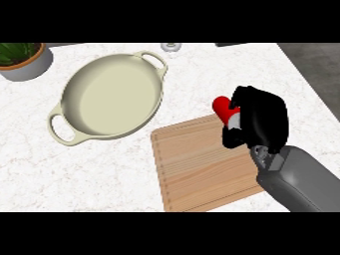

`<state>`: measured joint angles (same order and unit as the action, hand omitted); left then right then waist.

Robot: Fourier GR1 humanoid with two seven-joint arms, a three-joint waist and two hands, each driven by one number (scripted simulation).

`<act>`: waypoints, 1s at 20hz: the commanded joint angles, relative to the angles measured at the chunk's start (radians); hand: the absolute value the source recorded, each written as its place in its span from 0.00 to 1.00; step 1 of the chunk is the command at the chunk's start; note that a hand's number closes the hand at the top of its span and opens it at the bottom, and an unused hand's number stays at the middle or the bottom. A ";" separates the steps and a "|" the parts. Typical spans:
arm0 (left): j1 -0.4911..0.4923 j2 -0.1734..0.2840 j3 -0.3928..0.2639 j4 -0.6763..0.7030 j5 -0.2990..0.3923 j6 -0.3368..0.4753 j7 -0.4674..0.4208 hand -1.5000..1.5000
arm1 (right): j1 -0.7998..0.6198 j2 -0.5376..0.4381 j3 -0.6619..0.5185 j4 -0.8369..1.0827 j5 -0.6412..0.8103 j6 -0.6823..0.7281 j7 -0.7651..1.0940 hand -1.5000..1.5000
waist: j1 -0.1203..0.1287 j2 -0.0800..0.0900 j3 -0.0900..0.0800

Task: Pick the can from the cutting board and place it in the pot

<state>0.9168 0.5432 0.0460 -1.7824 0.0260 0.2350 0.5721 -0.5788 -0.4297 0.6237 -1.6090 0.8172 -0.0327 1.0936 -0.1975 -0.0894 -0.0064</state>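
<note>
The right hand (pixel 259 119) came in from the lower right on its grey forearm (pixel 308 182) and sat over the far right corner of the wooden cutting board (pixel 198 167). Its black fingers were curled round the red can (pixel 223 105), which showed only as a red patch with a bit of white at the hand's left side (the rest was hidden behind the palm and fingers). Whether the can still touched the board or hung just above it could not be told from this view.

The cream pot (pixel 113 97), an oval one with a loop handle at each end, stood on the white marbled desk (pixel 62 174) to the left of the board and a little farther back, apart from both the board and the hand. Nothing lay inside it.

A potted plant (pixel 18 60) in a grey pot stood at the far left corner of the desk, and a small pale object (pixel 171 47), too small to name, stood at the far edge behind the pot.
</note>
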 commanded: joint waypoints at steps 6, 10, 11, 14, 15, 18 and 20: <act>-0.245 -0.025 0.034 -0.147 0.012 0.037 -0.122 0.50 | -0.208 0.086 -0.047 -0.135 0.224 -0.018 0.115 1.00 | -0.009 0.005 -0.007; -0.264 -0.032 0.025 -0.130 0.009 0.020 -0.136 0.50 | -0.282 0.148 -0.054 -0.135 0.266 0.034 0.121 1.00 | 0.009 0.018 -0.012; -0.277 -0.032 0.036 -0.140 0.016 0.020 -0.140 0.50 | -0.283 0.168 -0.048 -0.119 0.278 0.034 0.121 1.00 | 0.016 0.025 -0.010; -0.289 -0.035 0.030 -0.129 0.008 0.011 -0.151 0.50 | -0.320 0.236 -0.064 -0.090 0.291 0.061 0.139 1.00 | 0.035 0.034 -0.011; -0.296 -0.037 0.029 -0.143 0.012 0.008 -0.146 0.50 | -0.331 0.258 -0.076 -0.080 0.290 0.068 0.144 1.00 | 0.042 0.041 -0.008; -0.317 -0.047 0.016 -0.127 0.004 0.000 -0.155 0.50 | -0.359 0.313 -0.103 -0.023 0.308 0.081 0.153 1.00 | 0.054 0.053 -0.010; -0.333 -0.041 0.025 -0.126 0.005 -0.006 -0.154 0.50 | -0.377 0.348 -0.128 0.015 0.313 0.087 0.153 1.00 | 0.058 0.060 -0.010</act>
<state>0.8477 0.5223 0.0561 -1.7751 -0.0001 0.1947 0.5183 -0.9105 -0.1556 0.5204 -1.6451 1.1131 0.0152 1.1110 -0.1232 -0.0413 -0.0090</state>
